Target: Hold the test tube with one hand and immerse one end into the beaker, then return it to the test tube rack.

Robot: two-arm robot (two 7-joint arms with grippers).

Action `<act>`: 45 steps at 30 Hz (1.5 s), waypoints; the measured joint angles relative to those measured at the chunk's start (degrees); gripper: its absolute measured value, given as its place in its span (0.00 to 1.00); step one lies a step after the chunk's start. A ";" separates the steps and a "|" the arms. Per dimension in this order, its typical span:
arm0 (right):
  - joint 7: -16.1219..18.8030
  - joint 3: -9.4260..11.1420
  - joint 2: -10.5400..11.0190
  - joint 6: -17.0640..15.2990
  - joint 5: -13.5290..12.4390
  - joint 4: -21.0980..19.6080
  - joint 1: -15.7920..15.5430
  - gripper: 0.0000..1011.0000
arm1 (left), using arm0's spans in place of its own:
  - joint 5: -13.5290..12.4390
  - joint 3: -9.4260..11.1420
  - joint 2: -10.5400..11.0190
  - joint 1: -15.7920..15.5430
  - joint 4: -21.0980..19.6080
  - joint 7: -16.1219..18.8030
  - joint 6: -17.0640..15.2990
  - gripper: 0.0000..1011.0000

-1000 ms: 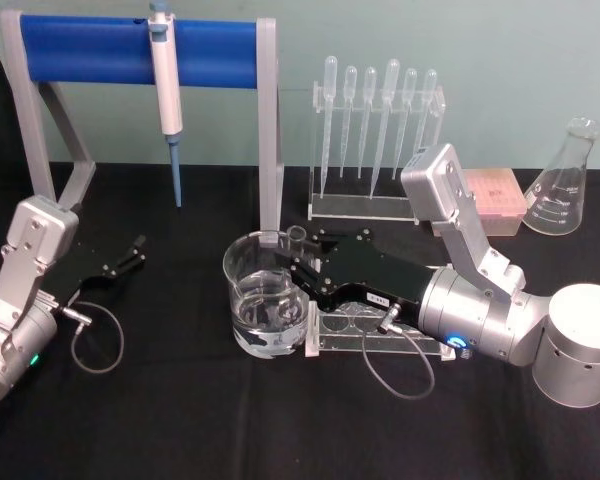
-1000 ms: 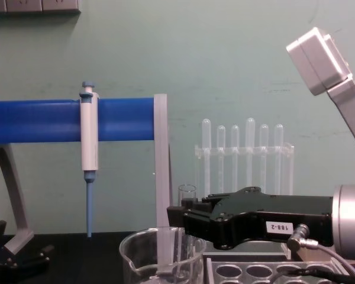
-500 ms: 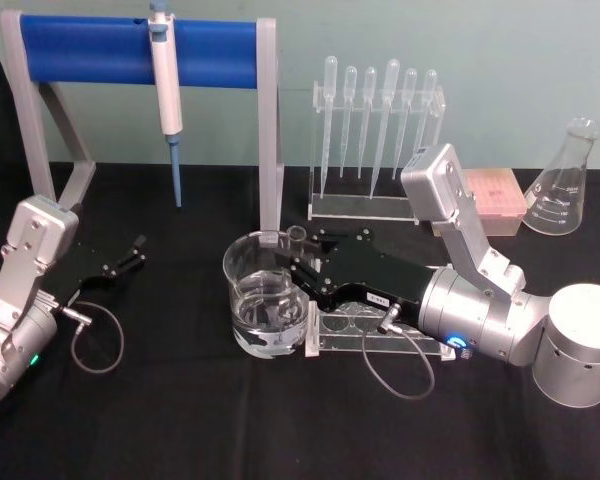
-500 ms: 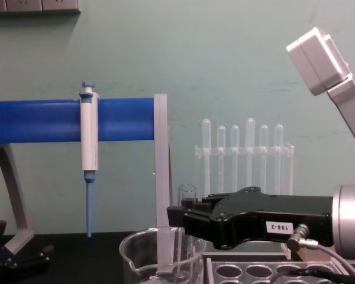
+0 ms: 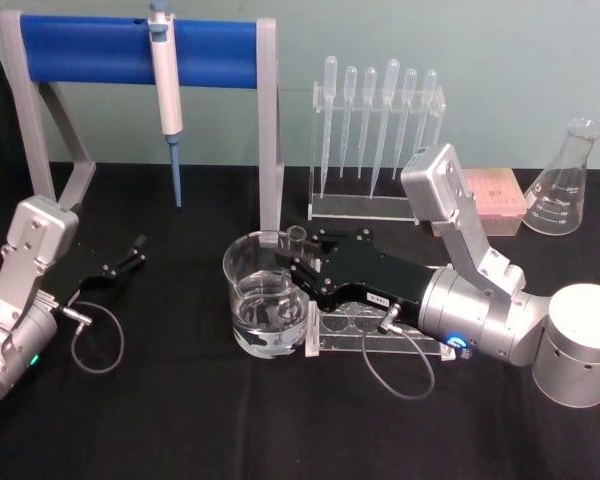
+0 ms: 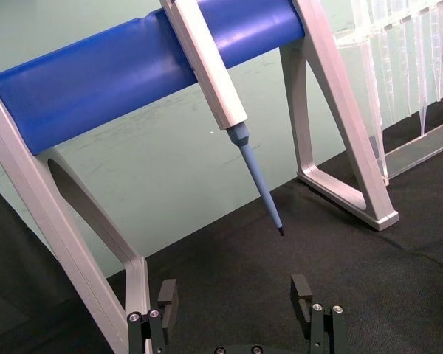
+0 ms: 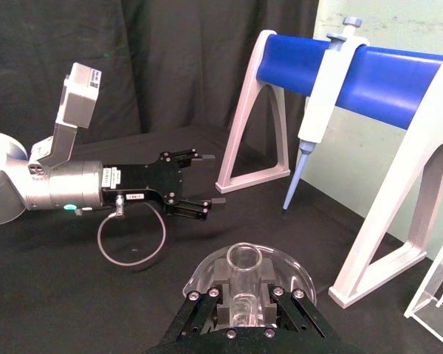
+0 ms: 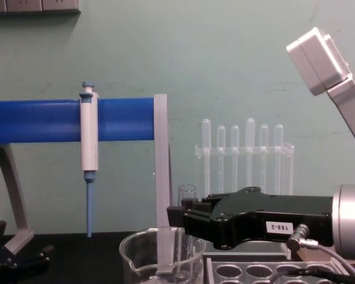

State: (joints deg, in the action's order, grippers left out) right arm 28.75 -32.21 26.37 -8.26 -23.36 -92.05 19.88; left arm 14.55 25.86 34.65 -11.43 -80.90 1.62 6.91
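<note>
The test tube (image 5: 296, 240) stood upright near the middle of the head view, its lower end down in the water of the beaker (image 5: 261, 293) and its rim showing above the black fingers (image 7: 207, 307) of the right pincer (image 5: 302, 262), which pinched it from the right. Just right of the beaker a clear rack (image 5: 370, 335) lay on the black desk (image 5: 230, 420) under that arm. At the left edge the left pincer (image 5: 136, 251) rested low with its fingers spread, holding nothing.
</note>
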 joint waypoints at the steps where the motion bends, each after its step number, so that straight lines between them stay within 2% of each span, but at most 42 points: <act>1: 0.00 0.00 0.00 0.00 0.00 0.00 0.00 0.22 | 0.00 0.00 0.00 0.00 0.00 0.00 0.00 0.99; 27: 0.06 0.02 -0.01 -0.06 -0.02 0.00 0.05 0.22 | 0.00 0.00 0.00 0.00 0.00 0.00 0.00 0.99; 40: 1.89 0.31 0.00 -3.16 -1.54 -3.85 5.02 0.22 | 0.00 0.00 0.00 0.00 0.00 0.00 0.00 0.99; 45: 1.88 0.77 0.79 -4.17 -2.22 -6.33 6.75 0.22 | 0.00 0.00 0.00 0.00 0.00 0.00 0.00 0.99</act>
State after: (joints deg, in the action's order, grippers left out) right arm 30.63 -31.44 27.17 -12.43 -25.58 -98.38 26.63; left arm 14.55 25.86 34.65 -11.43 -80.90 1.62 6.91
